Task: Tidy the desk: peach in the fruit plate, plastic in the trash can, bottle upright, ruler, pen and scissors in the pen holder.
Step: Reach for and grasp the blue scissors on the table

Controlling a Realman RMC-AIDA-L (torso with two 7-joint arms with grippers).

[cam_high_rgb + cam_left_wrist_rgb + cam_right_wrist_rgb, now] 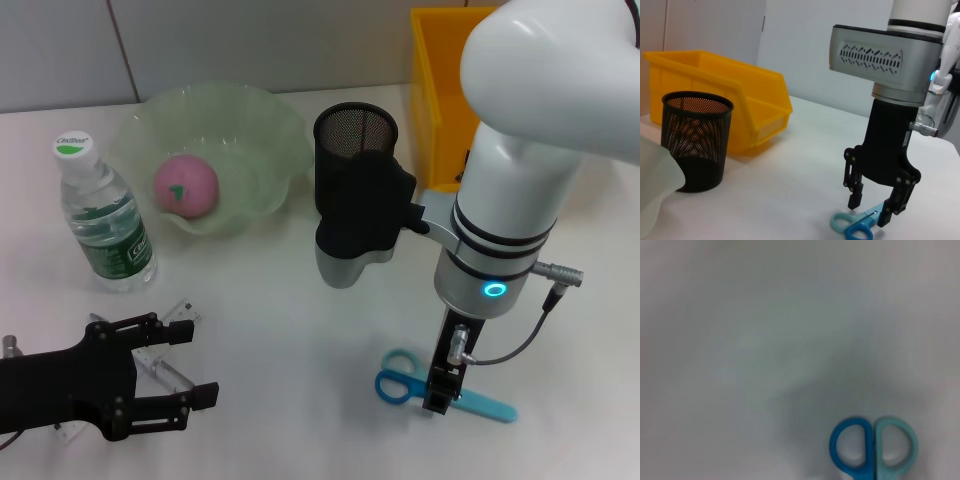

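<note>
A white surface (270, 330) spreads across the scene, smooth and matte. Behind it runs a pale grey wall (250, 45) with thin vertical panel seams. In the left wrist view that wall (815, 45) shows a lighter panel beside a darker grey one, with a seam line near the corner.

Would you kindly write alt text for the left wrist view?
The right gripper hangs open, pointing down over blue scissors lying on the white table, one finger on each side of them. Behind stand a black mesh pen holder and a yellow bin.
</note>
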